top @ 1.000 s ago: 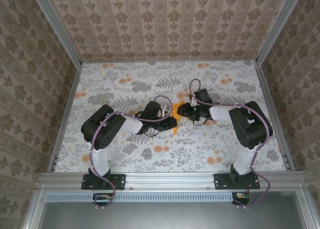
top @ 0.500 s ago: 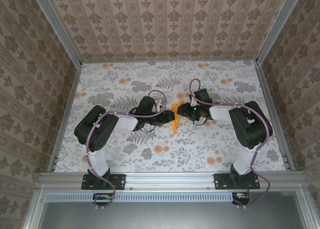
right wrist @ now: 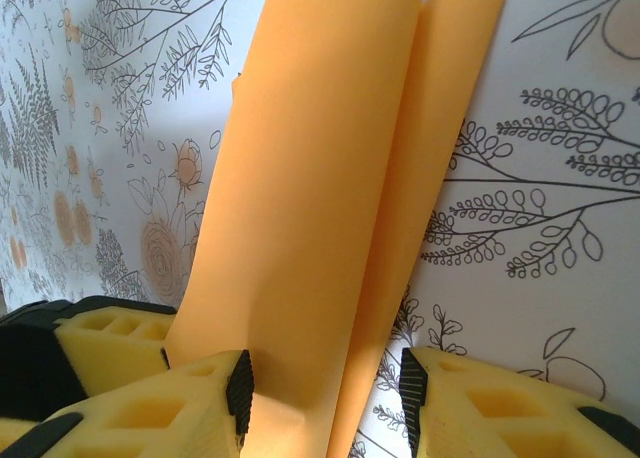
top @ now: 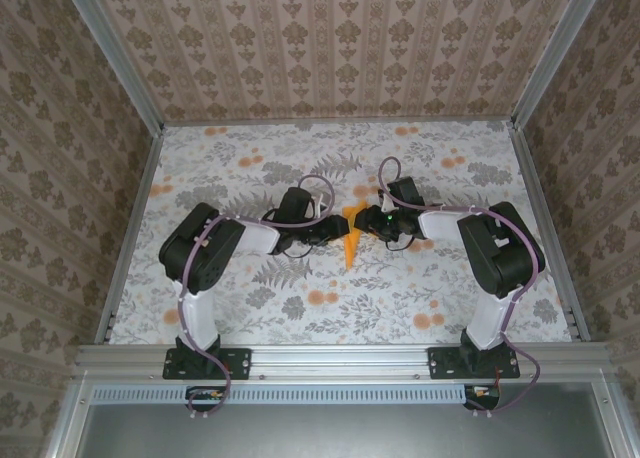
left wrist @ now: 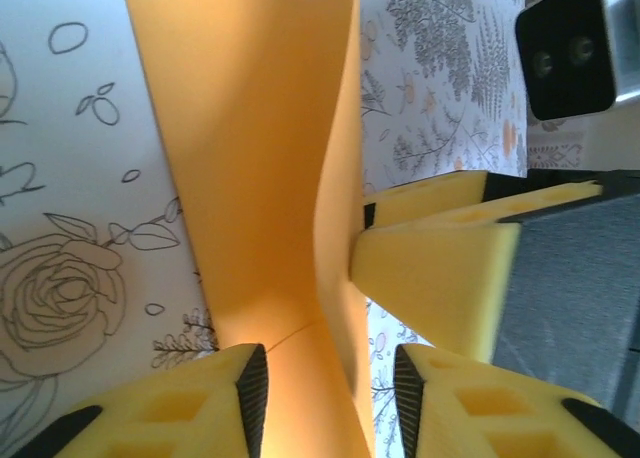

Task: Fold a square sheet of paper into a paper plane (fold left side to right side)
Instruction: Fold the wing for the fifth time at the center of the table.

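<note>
- Orange paper plane (top: 350, 244) sits mid-table, between the two arms' wrists.
- Right gripper (top: 361, 221), arm reaching in low, is at it with its fingers part open.
- Left gripper (left wrist: 330, 398) straddles it from the opposite side; can't tell whether it grips.

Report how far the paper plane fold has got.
Done: the sheet is folded into a slim, pointed paper plane with layered flaps. In hand: it sits between the fingers of the right gripper, which is part open and not clamping it, and of the left gripper, whose grip is unclear. Left: the flaps gape loosely, so pressing the creases looks outstanding.
</note>
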You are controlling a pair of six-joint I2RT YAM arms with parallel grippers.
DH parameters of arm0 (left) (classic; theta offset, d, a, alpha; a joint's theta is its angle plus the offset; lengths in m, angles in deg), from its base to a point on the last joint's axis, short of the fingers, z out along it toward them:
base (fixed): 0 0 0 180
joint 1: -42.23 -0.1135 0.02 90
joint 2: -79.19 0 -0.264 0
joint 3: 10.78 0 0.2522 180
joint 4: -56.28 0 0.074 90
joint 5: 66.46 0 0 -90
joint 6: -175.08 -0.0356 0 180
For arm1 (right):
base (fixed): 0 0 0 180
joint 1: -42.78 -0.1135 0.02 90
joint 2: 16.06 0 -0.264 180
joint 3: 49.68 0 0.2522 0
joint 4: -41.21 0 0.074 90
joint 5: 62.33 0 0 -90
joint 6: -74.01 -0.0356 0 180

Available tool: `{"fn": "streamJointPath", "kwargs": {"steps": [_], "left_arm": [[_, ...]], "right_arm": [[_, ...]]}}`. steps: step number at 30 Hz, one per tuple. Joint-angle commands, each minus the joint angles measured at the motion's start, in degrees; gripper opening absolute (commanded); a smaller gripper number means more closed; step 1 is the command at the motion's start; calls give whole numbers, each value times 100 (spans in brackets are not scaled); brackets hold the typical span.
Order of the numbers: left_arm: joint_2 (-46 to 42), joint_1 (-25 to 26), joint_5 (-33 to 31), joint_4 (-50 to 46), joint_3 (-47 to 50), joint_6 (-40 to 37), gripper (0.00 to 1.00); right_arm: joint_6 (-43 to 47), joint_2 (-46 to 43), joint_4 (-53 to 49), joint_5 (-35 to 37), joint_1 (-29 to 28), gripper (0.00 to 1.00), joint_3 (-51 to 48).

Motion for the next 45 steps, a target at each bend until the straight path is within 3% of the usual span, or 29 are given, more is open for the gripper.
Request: {"fn": "streamJointPath", "kwargs": {"steps": [1,6,8,14,20,32,45], "left_arm": [[150,-43,108,43,-224,3,31],[266,-96,94,29,-287,-115,4],[275,-129,107,0,-298,-203,0],[315,-170,325,-372,-485,-643,0],[345,-188,356,-393,-492,-685,0],[345,-188,354,-402,-493,-685,0],[356,-188,355,-416,-512,-685,0]], "right_arm": [[45,303,-278,227,-87,46,46],[63,241,-255,150,-86,47,58],[101,116,-276,110,-59,48,91],[153,-324,-373,-46,117,56,306],[-121,-189,-300,63,189,65,533],[-247,461,-525,144,190,66,1172],[-196,588,-678,233,163,66,1228]]}}
